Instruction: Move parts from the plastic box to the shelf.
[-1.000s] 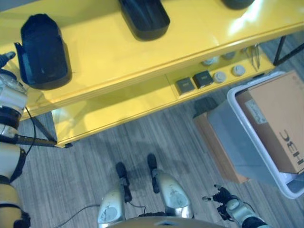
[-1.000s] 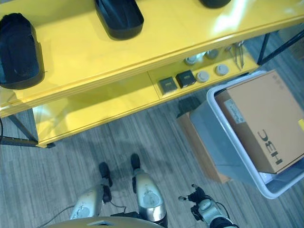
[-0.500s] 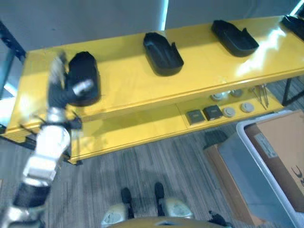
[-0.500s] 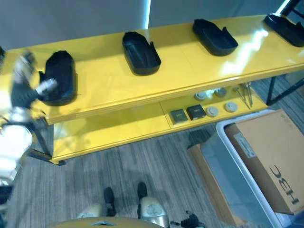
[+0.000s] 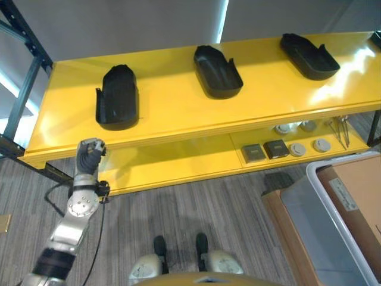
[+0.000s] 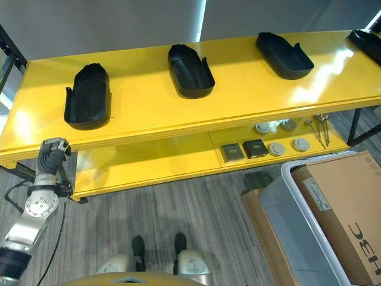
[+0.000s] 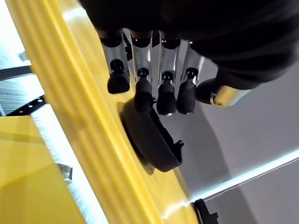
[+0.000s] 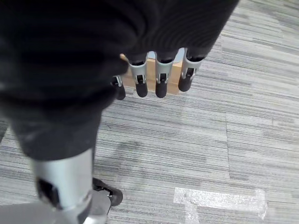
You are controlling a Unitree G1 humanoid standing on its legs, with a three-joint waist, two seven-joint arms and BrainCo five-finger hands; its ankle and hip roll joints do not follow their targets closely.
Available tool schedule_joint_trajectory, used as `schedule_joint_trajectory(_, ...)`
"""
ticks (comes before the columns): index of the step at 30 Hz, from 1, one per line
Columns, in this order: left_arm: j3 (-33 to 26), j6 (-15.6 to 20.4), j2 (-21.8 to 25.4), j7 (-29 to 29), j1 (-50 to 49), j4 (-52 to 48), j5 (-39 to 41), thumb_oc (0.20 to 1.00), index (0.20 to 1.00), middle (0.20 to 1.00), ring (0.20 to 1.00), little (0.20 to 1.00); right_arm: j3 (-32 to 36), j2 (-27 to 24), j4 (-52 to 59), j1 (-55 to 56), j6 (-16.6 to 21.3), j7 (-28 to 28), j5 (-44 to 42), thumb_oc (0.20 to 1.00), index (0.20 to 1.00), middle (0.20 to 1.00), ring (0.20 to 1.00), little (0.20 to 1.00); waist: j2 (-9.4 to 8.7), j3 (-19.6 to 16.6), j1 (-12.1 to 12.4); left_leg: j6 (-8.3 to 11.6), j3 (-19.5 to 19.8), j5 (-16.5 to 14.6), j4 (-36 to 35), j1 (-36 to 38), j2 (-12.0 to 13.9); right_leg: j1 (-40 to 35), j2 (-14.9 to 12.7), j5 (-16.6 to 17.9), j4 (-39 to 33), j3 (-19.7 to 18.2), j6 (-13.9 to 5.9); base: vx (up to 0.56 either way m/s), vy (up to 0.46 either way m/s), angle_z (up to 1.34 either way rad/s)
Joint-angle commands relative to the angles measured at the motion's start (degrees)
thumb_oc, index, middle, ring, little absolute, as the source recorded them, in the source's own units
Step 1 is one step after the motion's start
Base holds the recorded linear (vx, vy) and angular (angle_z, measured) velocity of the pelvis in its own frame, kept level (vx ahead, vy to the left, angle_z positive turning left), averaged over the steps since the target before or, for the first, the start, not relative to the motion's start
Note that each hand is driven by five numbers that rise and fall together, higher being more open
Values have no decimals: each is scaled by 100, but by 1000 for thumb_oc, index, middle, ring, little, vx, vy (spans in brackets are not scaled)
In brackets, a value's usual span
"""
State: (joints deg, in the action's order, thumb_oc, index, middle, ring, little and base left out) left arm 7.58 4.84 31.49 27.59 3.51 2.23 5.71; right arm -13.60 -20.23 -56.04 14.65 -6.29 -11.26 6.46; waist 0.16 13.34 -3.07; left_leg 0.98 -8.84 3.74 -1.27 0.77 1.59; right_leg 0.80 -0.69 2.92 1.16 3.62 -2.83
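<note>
The shelf (image 6: 238, 77), a long yellow top board over a lower yellow level, carries three black moulded parts in a row, with a fourth just showing at its far right end; the leftmost part (image 6: 88, 96) sits near the front edge above the left hand. The plastic box (image 6: 297, 238), grey with a pale rim, stands on the floor at the robot's right, with a cardboard carton (image 6: 342, 208) resting in it, and no part can be seen inside it from here. Small grey discs and two dark square blocks (image 6: 244, 150) lie on the lower level. The left hand (image 5: 89, 156) hangs just below the shelf's front edge, fingers curled nearly shut and holding nothing, clear of the leftmost part. The right hand (image 8: 159, 77) hangs over the floor, fingers relaxed and empty. The step in hand looks like going back to the leftmost part: best to raise the left hand clear of the shelf edge and grasp it.
</note>
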Motion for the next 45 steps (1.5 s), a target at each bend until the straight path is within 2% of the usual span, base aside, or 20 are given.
schedule_joint_trajectory(1, 18, 407, 243, 543, 609, 207, -72, 200, 200, 200, 200, 200, -346, 2, -67, -3, -41, -113, -85, 1000, 1000, 1000, 1000, 1000, -277, -90, -216, -180, -22, -412, 449, -152, -105, 0, -63, 240, -191, -263, -420, 20, -2, -5)
schedule_joint_trajectory(3, 13, 477, 214, 543, 831, 545, 32, 200, 200, 200, 200, 200, -379, -9, -4, 5, -83, -58, 8, 1000, 1000, 1000, 1000, 1000, -309, -95, -287, -183, -87, -418, 471, -135, -72, 6, -56, 247, -175, -303, -425, 25, -17, -9)
schedule_joint_trajectory(10, 149, 358, 77, 565, 1313, 1337, 234, 200, 200, 200, 200, 200, -466, -75, 61, -4, -147, 41, 110, 1000, 1000, 1000, 1000, 1000, -383, -52, -411, -199, -180, -438, 567, -139, 11, 25, -45, 260, -103, -355, -431, 17, -28, -13)
schedule_joint_trajectory(21, 242, 362, -93, 543, 1572, 2127, 297, 200, 200, 200, 200, 200, -562, -87, 101, -59, -168, 119, 193, 1000, 1000, 1000, 1000, 1000, -469, 59, -434, -240, -177, -468, 746, -260, 59, 47, -53, 262, -28, -339, -418, 7, -23, -3)
schedule_joint_trajectory(30, 142, 678, 136, 605, 1993, 2447, 403, 200, 200, 200, 200, 200, -727, -162, 42, -101, -93, 202, 365, 1000, 1000, 1000, 1000, 1000, -508, 105, -450, -244, -190, -465, 911, -371, 102, 0, -73, 241, 9, -299, -378, 27, -9, 0)
schedule_joint_trajectory(36, 142, 573, 319, 509, 2233, 2389, 406, 200, 200, 200, 200, 200, -777, -233, 124, -63, -125, 284, 448, 1000, 1000, 1000, 1000, 1000, -520, 58, -470, -228, -192, -442, 944, -371, 119, -60, -76, 235, 7, -271, -370, 60, -4, -1)
schedule_joint_trajectory(40, 201, 227, 488, 329, 2536, 2636, 663, 200, 200, 200, 200, 200, -807, -307, 158, -31, -177, 403, 521, 1000, 1000, 1000, 1000, 1000, -525, 6, -504, -217, -219, -426, 1005, -390, 151, -106, -84, 229, 23, -255, -379, 75, -12, -7)
schedule_joint_trajectory(45, 262, -8, 473, 297, 2683, 3083, 681, 200, 200, 200, 200, 200, -822, -335, 225, 23, -220, 493, 558, 1000, 1000, 1000, 1000, 1000, -559, -18, -534, -221, -224, -424, 1093, -432, 170, -138, -83, 230, 52, -248, -386, 61, -17, -3)
